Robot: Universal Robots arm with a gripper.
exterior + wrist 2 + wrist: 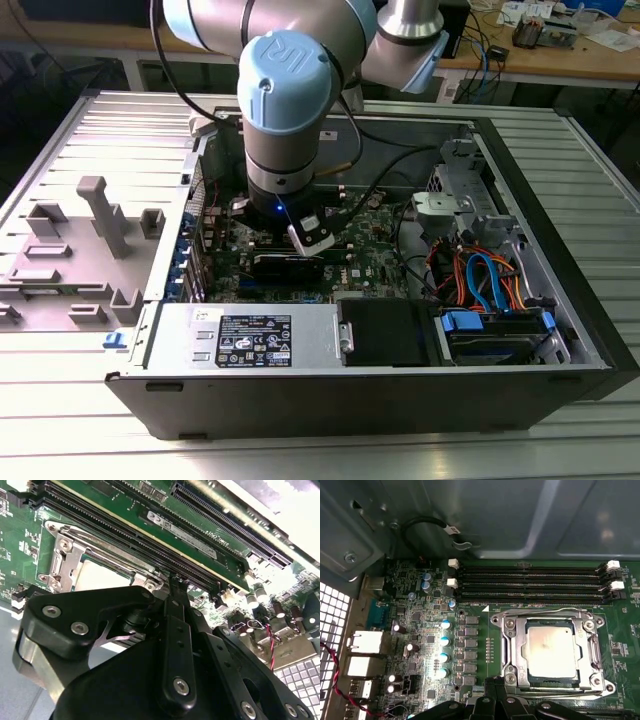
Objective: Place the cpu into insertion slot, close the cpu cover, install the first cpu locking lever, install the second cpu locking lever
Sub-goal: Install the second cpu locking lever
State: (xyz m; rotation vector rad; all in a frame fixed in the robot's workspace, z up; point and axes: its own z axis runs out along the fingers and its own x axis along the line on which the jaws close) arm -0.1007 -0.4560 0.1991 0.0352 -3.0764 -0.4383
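Where the cpu lies: the cpu sits flat in its socket on the green board; its silver-grey top shows through a square window in both wrist views.
Cpu cover: the cpu cover lies down flat around the cpu like a metal frame, with screws at its corners.
Levers: thin wire levers run along two sides of the cover; I cannot tell if they are hooked in.
Hand: the hand is low over the board, just beside one edge of the socket. Its black body cuts off that edge. It is together, with nothing held; I cannot tell if it touches anything.
Arm: the grey and blue arm reaches down into the open computer case and hides the socket in the exterior view.
Writing: a black label with small white print is stuck on the grey box at the near side of the case. A long sticker with print lies on a memory stick beside the socket. Tiny white letters dot the board.
Memory slots: long black slots lie side by side next to the socket.
Bench: the case rests on a ribbed metal bench; grey holder blocks stand at the exterior view's left.
Cables: blue and orange cables curl at the exterior view's right of the case.
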